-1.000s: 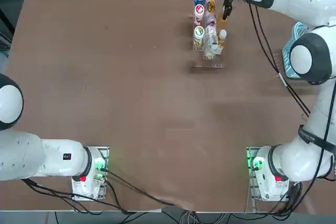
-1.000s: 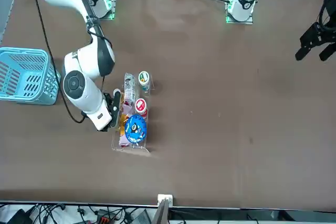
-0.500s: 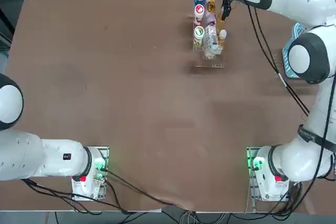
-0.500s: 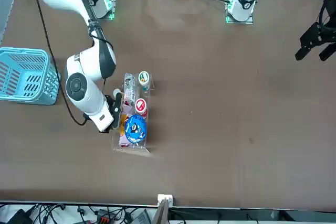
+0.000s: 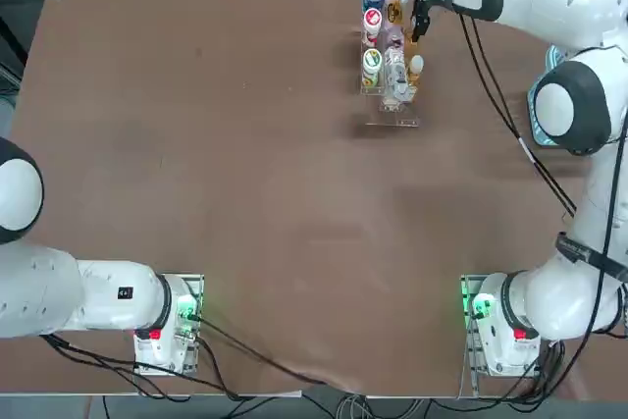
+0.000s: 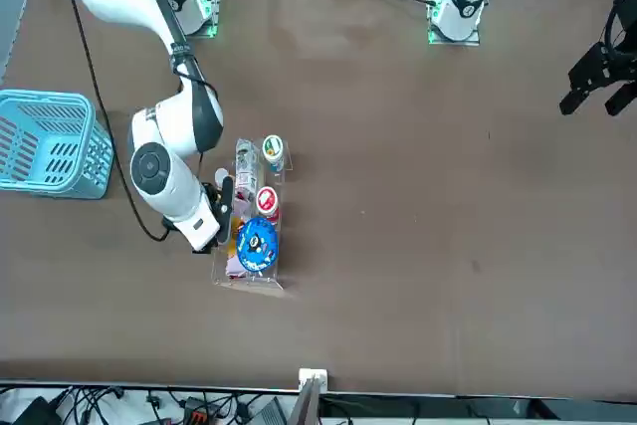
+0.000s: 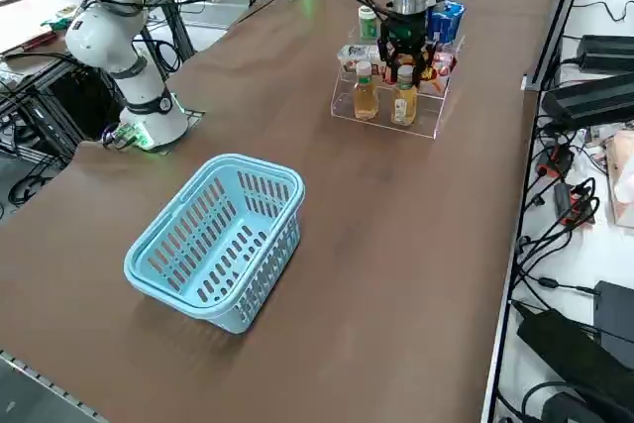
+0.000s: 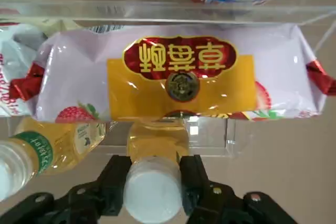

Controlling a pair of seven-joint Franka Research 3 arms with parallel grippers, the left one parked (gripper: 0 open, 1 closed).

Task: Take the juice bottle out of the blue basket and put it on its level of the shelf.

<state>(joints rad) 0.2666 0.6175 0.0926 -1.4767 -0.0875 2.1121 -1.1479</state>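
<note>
At the shelf (image 7: 388, 106), the right gripper (image 8: 155, 182) is clamped tight on the juice bottle (image 8: 156, 169) by its white cap. The blue basket (image 7: 213, 245) sits empty, so pretty much only setting it down and letting go is left.

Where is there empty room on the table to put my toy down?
The big brown table is bare between the shelf and the arm bases, and between the shelf and the blue basket. It is crowded at the shelf, where the right tool is shut on the juice bottle, next to another bottle and a snack packet.
</note>
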